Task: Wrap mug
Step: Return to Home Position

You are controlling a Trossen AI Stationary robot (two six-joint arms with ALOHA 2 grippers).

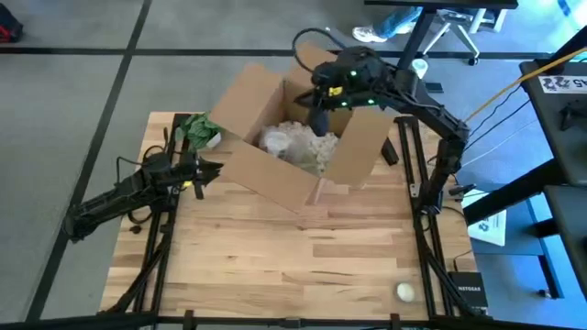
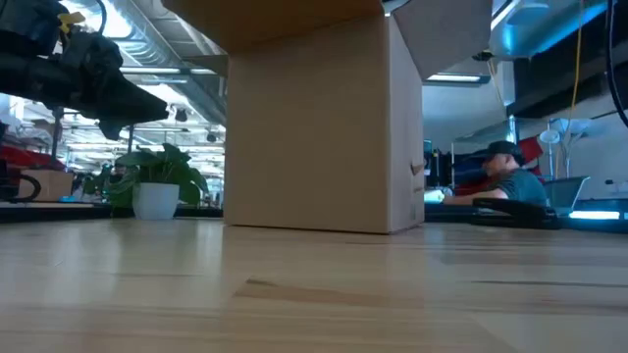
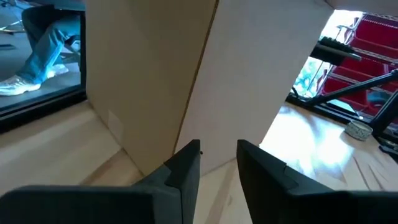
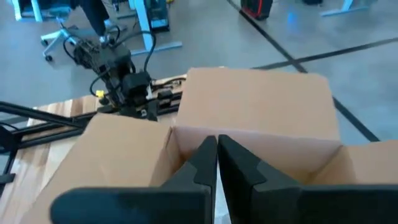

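Cardboard box, brown and open, on the wooden tabletop, holds the white bubble-wrap bundle; the mug is unseen inside. Right gripper hovers above, closed, empty; left gripper beside, slightly parted, empty. Only withdrawal seems left.

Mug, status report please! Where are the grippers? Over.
Left gripper open, beside box. Right gripper shut, empty, above box opening. Bubble-wrap bundle inside box; mug hidden. Flaps flank it.

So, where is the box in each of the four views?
High: box at upper middle, under the right claw.
Low: it fills the middle.
Left wrist: its wall stands just ahead of the left claw.
Right wrist: its open flaps lie below.
Landmark: the left arm beside it, also in the low and right wrist views.
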